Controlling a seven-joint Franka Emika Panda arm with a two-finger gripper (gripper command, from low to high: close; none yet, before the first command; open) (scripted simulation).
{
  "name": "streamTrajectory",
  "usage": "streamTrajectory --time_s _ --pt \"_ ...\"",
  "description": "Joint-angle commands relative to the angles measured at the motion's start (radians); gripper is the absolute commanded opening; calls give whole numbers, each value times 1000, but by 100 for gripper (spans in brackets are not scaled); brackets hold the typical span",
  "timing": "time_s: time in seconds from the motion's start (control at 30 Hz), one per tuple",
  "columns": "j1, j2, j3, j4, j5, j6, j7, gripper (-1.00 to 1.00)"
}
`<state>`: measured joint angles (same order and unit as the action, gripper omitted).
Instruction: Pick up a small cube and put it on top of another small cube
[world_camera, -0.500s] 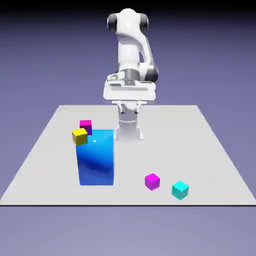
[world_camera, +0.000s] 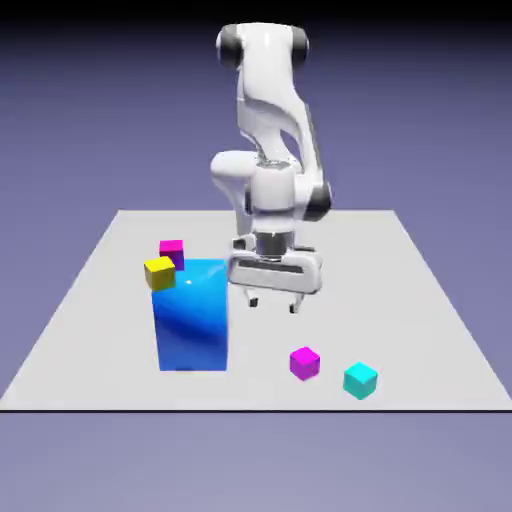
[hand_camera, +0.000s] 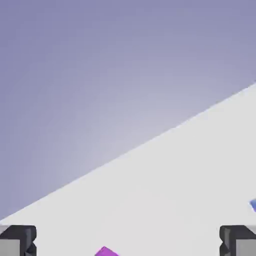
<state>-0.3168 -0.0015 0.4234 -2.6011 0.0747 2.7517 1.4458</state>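
Observation:
One small magenta cube (world_camera: 304, 362) lies near the table's front, right of centre in the exterior view; its top corner (hand_camera: 105, 251) peeks in at the hand view's bottom edge. A second magenta cube (world_camera: 172, 250) sits at the back left, behind the tall blue block, which has a yellow cube on top. My gripper (world_camera: 273, 303) hangs open and empty above the table, up and to the left of the front magenta cube. In the hand view the two grey fingertips (hand_camera: 18, 240) stand far apart with nothing between them.
A tall blue block (world_camera: 191, 315) stands left of the gripper, close to it. The yellow cube (world_camera: 159, 272) rests on top of the block, at its left edge. A cyan cube (world_camera: 360, 379) lies just right of the front magenta cube. The table's edge (hand_camera: 150, 140) crosses the hand view diagonally.
The arm has swung forward and down, bringing the open gripper from high near the base to a spot low over the table beside the blue block. No cube has moved.

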Motion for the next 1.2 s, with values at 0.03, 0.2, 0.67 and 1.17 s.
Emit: streamTrajectory --time_s 0.03,0.2,0.67,1.17 --pt "-42 70 52 26 9 -35 87 0" --pt "-144 246 183 90 32 -123 304 0" --pt "-129 331 172 108 8 -95 366 -100" --pt "-290 -10 -113 379 -97 -732 231 -100"
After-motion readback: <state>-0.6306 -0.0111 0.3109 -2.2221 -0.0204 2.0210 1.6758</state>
